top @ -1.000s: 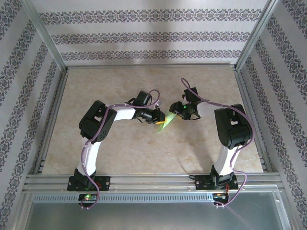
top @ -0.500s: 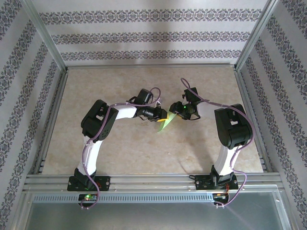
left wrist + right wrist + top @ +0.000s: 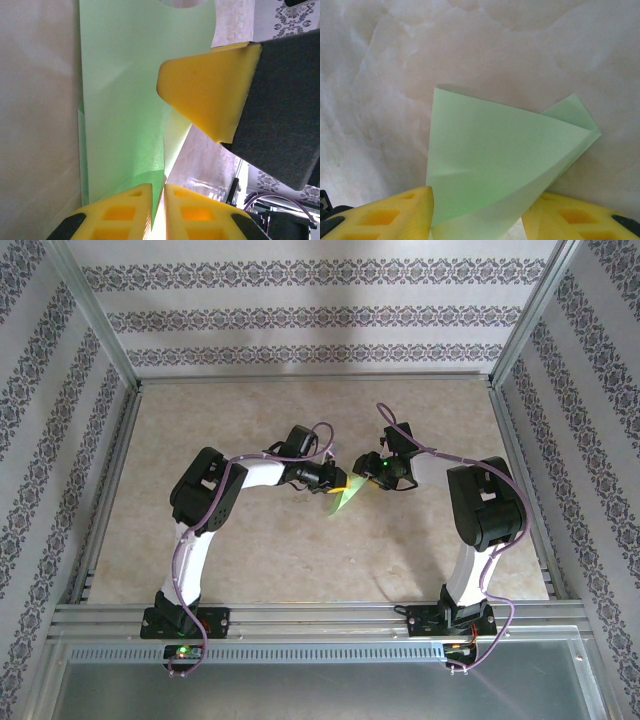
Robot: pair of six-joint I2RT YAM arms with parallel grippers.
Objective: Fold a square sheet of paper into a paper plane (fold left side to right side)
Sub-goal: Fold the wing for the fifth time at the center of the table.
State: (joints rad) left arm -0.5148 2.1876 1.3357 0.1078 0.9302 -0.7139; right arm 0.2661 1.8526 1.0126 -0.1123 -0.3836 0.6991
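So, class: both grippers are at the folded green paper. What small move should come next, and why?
Probably slide the left gripper along the fold to sharpen the crease: its fingers pinch an edge of the green paper, while the paper bulges open, unflattened, between the spread fingers of the right gripper.

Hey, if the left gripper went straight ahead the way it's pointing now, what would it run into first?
The green paper it pinches runs straight ahead of the left gripper; past that, probably the right gripper's yellow finger, though depth is hard to judge.
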